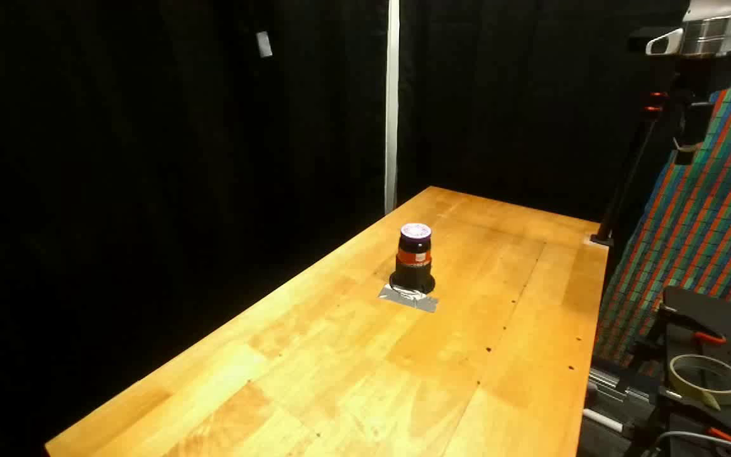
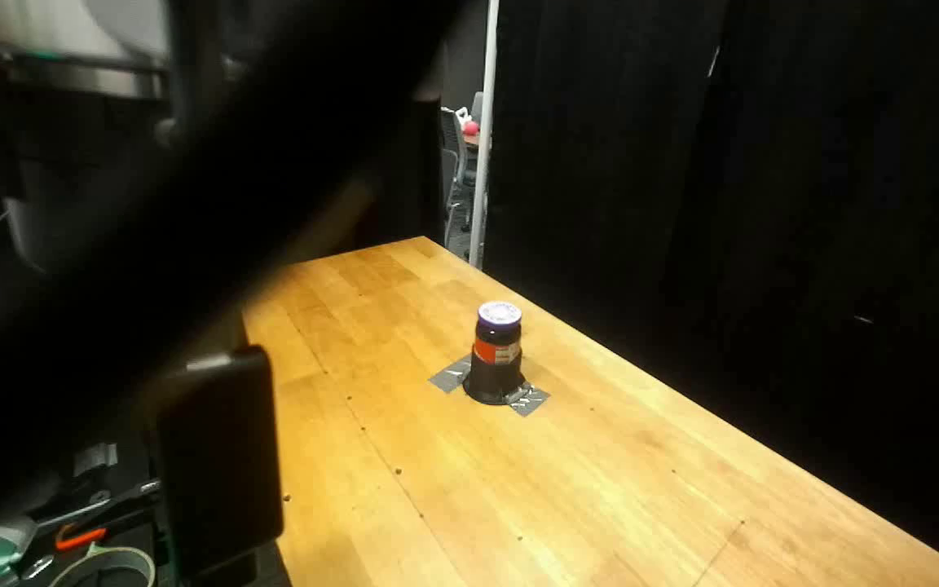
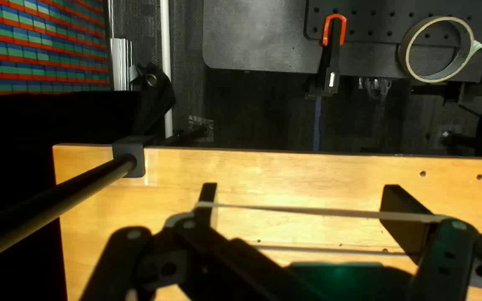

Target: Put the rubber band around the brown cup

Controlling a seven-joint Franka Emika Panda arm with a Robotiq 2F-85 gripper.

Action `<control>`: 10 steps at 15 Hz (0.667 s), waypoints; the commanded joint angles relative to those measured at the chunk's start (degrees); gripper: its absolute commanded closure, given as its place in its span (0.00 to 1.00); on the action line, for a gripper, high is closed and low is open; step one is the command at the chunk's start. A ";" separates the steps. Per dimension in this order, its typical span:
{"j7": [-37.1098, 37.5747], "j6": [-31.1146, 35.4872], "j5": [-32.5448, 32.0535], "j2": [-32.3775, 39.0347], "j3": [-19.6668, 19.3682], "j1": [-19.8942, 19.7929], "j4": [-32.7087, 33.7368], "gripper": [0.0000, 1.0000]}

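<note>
My claw is spread wide, its two black fingers well apart, and the rubber band is looped around both, pulled into two thin tan strands whose long axis runs from finger to finger, roughly parallel to the nearest long edge of the wooden worktop. In the wrist view I look down near the corner where a black pole is clamped. Off that long edge is a dark bench with an orange-tipped clamp and a roll of cream tape. In an exterior view my claw hangs high by that same corner, well apart from the brown cup. The cup, by its look a lidded jar, stands in from the edges, a little nearer the long edge along the black curtain. It is upright, long axis vertical, lid pointing straight up. Its label is orange-red with a pale patch; the print there and on the lid is too small for me to read. The body is nearly black, the lid whitish with a purple rim. Strips of silver tape lie at the black flared base.
</note>
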 commanded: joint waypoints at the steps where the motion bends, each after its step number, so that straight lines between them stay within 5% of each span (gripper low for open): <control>1: 0.07 -0.12 -0.04 -0.05 -0.10 0.15 0.21 0.00; 5: 0.12 -0.42 0.40 -0.03 0.34 0.72 0.59 0.00; 10: 4.27 -0.02 9.39 7.56 7.76 10.27 4.92 0.00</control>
